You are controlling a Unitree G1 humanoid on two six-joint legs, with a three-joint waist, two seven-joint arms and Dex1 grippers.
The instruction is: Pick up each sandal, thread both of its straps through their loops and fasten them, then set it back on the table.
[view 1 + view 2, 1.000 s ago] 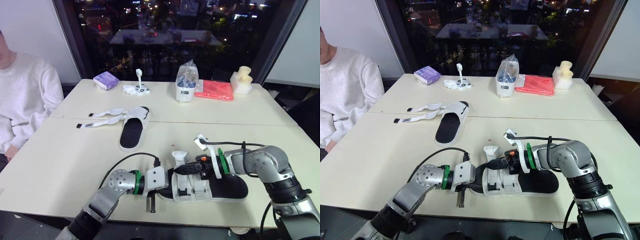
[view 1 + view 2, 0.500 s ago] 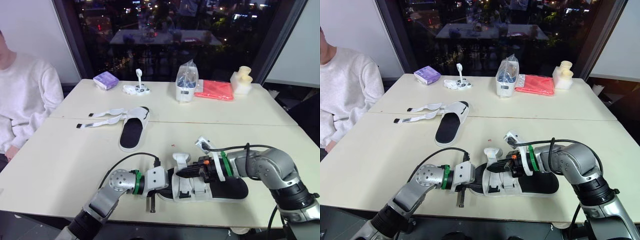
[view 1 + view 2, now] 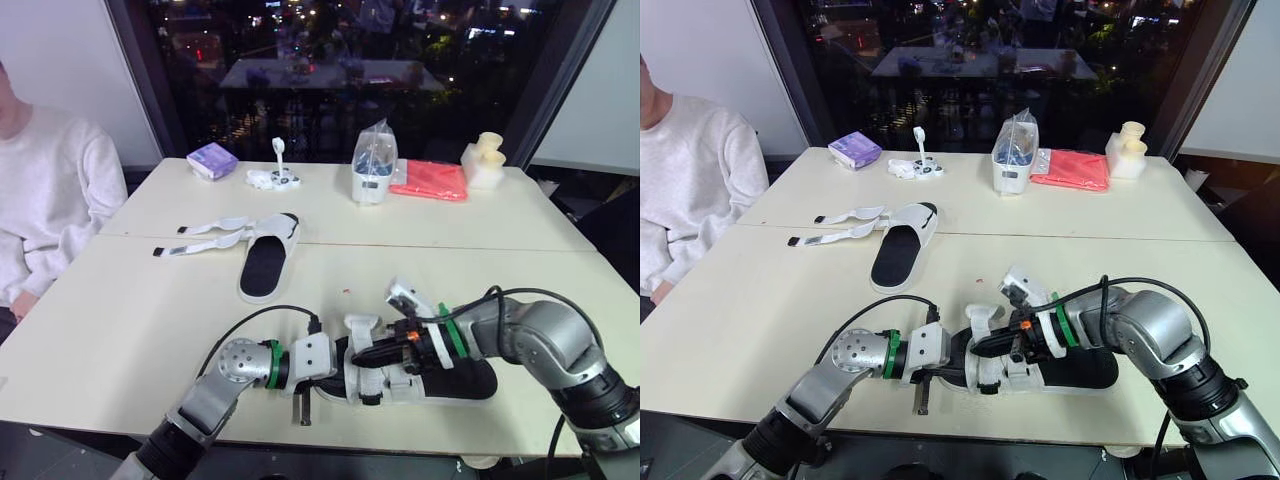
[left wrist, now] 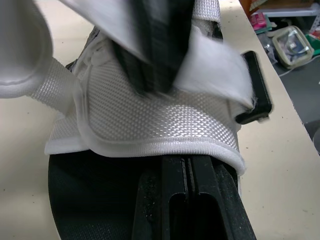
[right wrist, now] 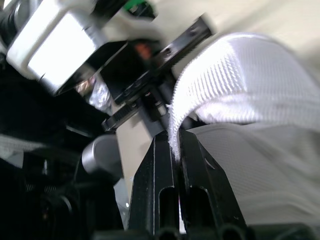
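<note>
Two black-soled oval sandals with white woven straps lie on a cream table (image 3: pixel 150 300): near sandal (image 3: pixel 450 378) at 6 o'clock, far sandal (image 3: pixel 268 262) at 10. The right gripper (image 3: pixel 362 356) pinches the near sandal's strap (image 5: pixel 235 75); the left gripper (image 3: pixel 340 368), fingers together, is tucked under its upper.

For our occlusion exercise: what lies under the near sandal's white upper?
Beneath the white upper the black insole shows, and the left gripper reaches under its edge. The gripper's tips and the remaining insole are covered.
</note>
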